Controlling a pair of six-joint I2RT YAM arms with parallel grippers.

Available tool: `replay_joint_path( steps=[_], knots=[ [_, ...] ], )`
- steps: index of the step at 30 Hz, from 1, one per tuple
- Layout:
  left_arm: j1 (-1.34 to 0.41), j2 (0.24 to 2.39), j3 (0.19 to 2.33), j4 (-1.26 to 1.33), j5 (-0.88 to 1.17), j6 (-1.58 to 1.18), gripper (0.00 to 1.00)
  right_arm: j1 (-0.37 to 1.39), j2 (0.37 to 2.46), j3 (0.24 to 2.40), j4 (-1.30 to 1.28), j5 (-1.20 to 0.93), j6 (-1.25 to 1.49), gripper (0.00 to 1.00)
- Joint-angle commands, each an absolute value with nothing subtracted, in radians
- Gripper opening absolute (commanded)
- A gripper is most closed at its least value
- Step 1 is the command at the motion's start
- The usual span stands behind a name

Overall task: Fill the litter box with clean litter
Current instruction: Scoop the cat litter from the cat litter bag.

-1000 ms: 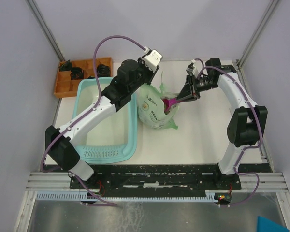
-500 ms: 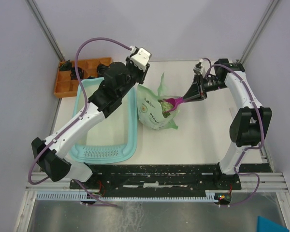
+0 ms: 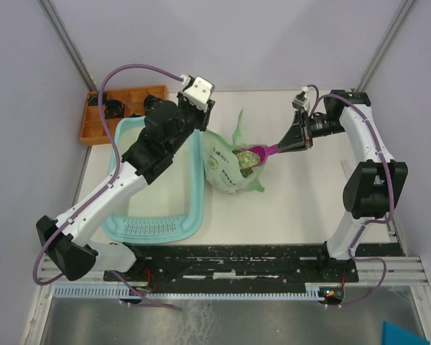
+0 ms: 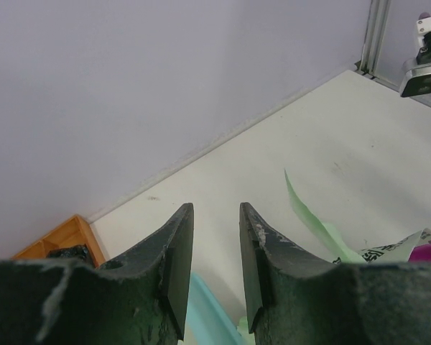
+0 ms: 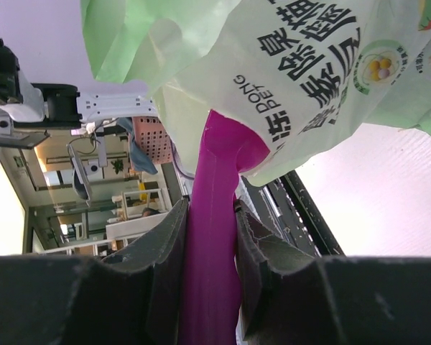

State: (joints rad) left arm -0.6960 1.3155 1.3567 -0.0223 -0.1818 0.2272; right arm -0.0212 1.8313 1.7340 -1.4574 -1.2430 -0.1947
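The light-teal litter box (image 3: 198,194) lies on the left of the table, with its grate strip (image 3: 152,229) at the near end. A pale green bag (image 3: 226,171) stands just right of it, top open. My right gripper (image 3: 285,145) (image 5: 210,205) is shut on the handle of a magenta scoop (image 3: 269,151) (image 5: 214,251). The scoop's bowl sits at the bag's mouth and carries green clean litter (image 3: 246,158). My left gripper (image 3: 205,113) (image 4: 215,208) hangs over the box's far right corner, open with nothing between its fingers.
An orange compartment tray (image 3: 93,128) with black parts sits at the back left corner. Frame posts and pale walls close in the back and both sides. The left arm stretches diagonally above the litter box.
My left arm has moved slightly left and up, away from the bag. The right gripper has drawn the scoop to the right, so its bowl with litter now shows at the bag's mouth.
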Motion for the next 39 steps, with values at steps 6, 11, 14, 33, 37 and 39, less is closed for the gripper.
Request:
replay_joint_path(
  steps=[6,11,14,33,37,39],
  knots=[
    [-0.697,1.267,1.356,-0.002,-0.198,0.187,0.39,-0.039,1.836,1.819,-1.714,-1.354,-0.464,0.02],
    [-0.698,1.271,1.381,-0.022,-0.201,0.182,0.39,-0.049,1.843,1.817,-1.758,-1.351,-0.499,0.02],
    [-0.698,1.268,1.392,-0.024,-0.205,0.172,0.38,-0.053,1.838,1.816,-1.757,-1.355,-0.489,0.02],
    [-0.697,1.197,1.392,-0.079,-0.24,0.172,0.38,-0.068,1.623,1.624,-1.194,-1.46,0.208,0.02],
    [-0.697,1.18,1.393,-0.088,-0.24,0.178,0.38,-0.081,1.597,1.577,-1.156,-1.442,0.233,0.02],
    [-0.698,1.177,1.396,-0.096,-0.235,0.177,0.38,-0.088,1.585,1.548,-1.129,-1.446,0.253,0.02]
  ],
)
